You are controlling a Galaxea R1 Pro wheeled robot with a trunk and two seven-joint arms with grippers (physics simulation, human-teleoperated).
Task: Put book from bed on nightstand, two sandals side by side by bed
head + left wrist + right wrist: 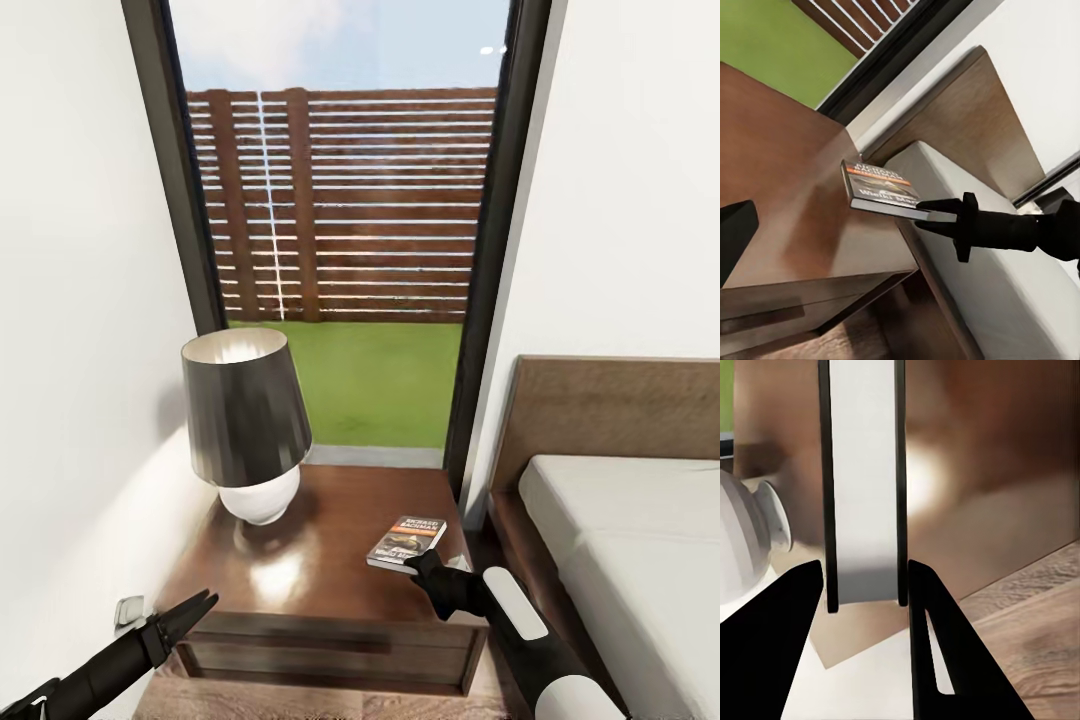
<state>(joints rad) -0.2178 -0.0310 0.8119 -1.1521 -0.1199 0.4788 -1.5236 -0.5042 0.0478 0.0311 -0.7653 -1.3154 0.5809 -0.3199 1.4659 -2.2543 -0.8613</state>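
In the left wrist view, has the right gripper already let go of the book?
No: the right gripper is clamped on the book's edge, holding it over the nightstand beside the bed.

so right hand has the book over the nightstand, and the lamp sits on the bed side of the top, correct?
Not quite. The right hand does hold the book over the nightstand, but the head view shows the lamp on the wall side, away from the bed.

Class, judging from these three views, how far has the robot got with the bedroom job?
Done: the book is off the bed. In hand: the right gripper holds it over the nightstand, near the bed-side edge, unreleased. Left: letting go, then both sandals. The left gripper is idle.
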